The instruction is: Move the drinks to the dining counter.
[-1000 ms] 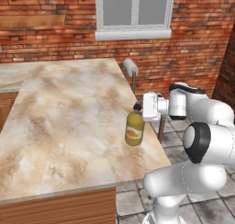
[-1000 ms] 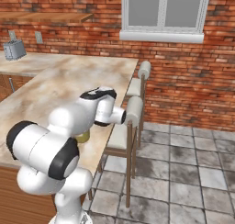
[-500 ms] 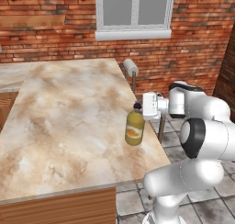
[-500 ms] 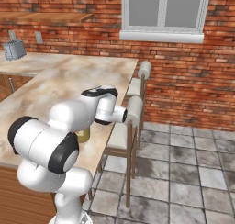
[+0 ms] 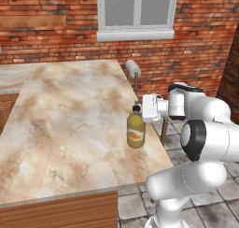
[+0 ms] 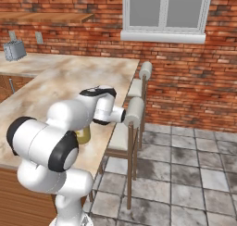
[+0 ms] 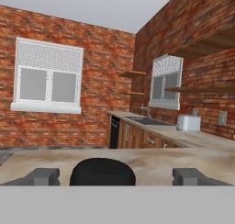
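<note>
The juice bottle stands on the dining counter near its 4 o'clock edge, the gripper wide open around its cap, so the release looks done; next, retreat clear.

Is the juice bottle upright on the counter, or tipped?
Upright. In the left base view the juice bottle stands on its base near the counter edge, black cap on top. The open hand flanks the cap.

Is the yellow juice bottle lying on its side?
No, the juice bottle stands upright on the dining counter, black cap on top, with the gripper level with its cap.
</note>
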You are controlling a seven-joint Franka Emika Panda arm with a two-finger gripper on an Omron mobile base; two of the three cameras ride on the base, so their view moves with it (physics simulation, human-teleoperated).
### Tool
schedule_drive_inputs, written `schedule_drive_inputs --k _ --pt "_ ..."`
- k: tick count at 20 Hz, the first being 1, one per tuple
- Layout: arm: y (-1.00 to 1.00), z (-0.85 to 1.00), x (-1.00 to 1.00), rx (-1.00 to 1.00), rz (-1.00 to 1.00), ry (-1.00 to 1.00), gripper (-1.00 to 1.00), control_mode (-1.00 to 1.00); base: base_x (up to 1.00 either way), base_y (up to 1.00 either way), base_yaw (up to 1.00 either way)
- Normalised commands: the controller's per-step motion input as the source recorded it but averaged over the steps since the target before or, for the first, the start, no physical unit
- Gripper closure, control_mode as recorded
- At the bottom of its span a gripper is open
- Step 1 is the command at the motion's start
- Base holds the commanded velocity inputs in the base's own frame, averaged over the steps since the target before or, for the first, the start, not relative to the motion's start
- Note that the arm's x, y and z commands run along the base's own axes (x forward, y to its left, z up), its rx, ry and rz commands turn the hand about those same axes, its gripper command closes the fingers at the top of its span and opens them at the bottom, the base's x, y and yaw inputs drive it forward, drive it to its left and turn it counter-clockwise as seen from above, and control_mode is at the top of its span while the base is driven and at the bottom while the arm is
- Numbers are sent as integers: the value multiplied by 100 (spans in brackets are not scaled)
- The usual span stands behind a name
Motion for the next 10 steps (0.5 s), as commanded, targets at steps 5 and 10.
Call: schedule_drive_inputs --k 5,10 --pt "2 -12 0 0 0 0 -100 -100 0 0 0" --pt "0 0 -4 0 0 0 -100 -100 0 0 0"
